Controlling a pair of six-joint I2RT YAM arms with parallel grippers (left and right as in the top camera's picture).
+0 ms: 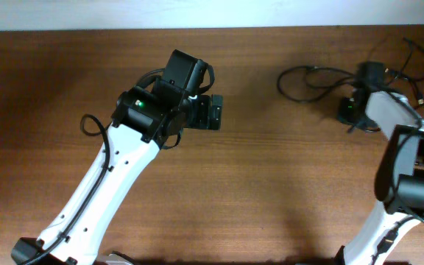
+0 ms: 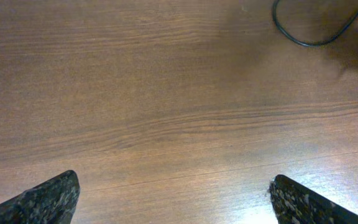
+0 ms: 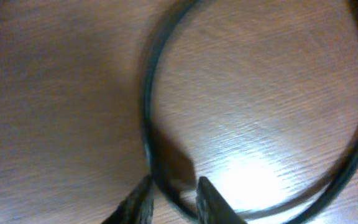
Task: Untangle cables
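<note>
The cables (image 1: 311,79) are thin black cords lying in loops at the far right of the table, some trailing to the right edge (image 1: 412,62). My right gripper (image 1: 372,73) is down among them. In the right wrist view its narrow jaws (image 3: 173,200) stand close together with a blurred loop of black cable (image 3: 149,106) running between them. My left gripper (image 1: 218,112) hovers open over bare wood near the table's middle, left of the cables. In the left wrist view its fingers (image 2: 48,198) are wide apart with nothing between them, and a cable's curve (image 2: 309,42) shows at the top right.
The brown wooden table (image 1: 271,177) runs to a pale wall edge at the back (image 1: 197,26). The left arm's white link (image 1: 101,184) crosses the front left. The right arm's black and white body (image 1: 414,169) fills the right front corner.
</note>
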